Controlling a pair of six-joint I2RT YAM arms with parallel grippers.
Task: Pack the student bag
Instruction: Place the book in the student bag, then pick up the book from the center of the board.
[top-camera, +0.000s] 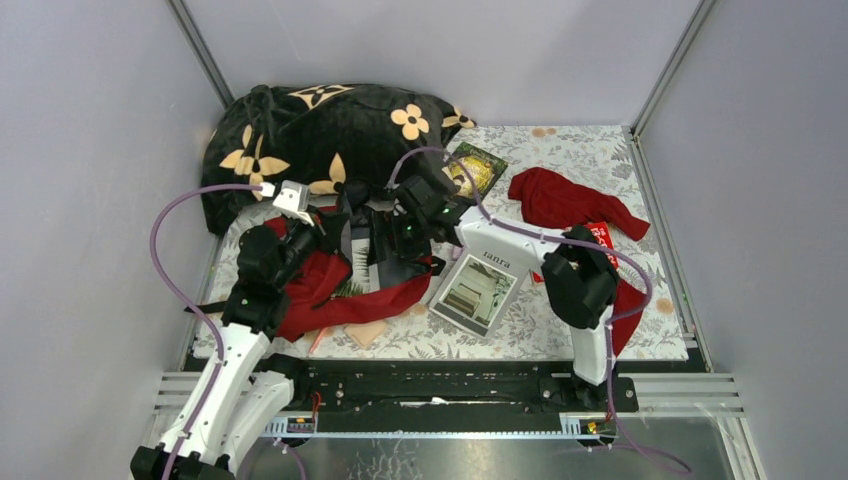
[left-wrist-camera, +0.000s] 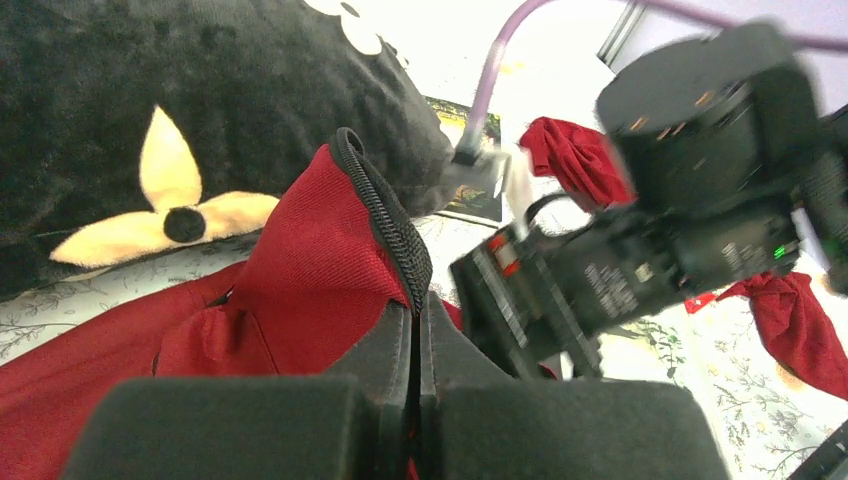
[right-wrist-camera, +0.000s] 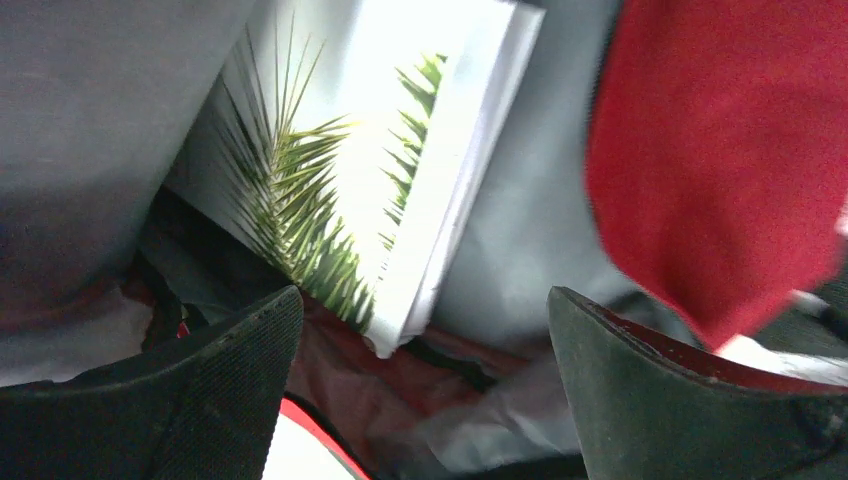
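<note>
We see the main risk at the mouth of the student bag (top-camera: 330, 290), which lies toward the left edge of the table. The left gripper (left-wrist-camera: 415, 330) is clamped tight on the bag's zipper rim and lifts it. If that thin pinch slips, the flap would drop onto the right gripper (right-wrist-camera: 425, 320), which hangs inside the opening with its jaws spread wide and nothing between them. Just below those jaws a palm-leaf book (right-wrist-camera: 370, 180) leans at an angle against the grey lining. A careless pull-out could, we think, hook a fingertip on the lining or the book's corner and drag it back out. The two arms also stand very near each other over the bag, so a sideways move could knock them together or snag a purple cable (top-camera: 170, 250). Counting, we find one bag and one black flowered blanket (top-camera: 300, 130) in the far left corner. There are four books: the one in the bag, a white book (top-camera: 478, 290) just beside the bag near the table's middle, a green book (top-camera: 478, 168) by the far edge, and a red book by the red cloth. We also count two heaps of red cloth (top-camera: 570, 203) toward the right edge, though we cannot tell whether they are one piece.
</note>
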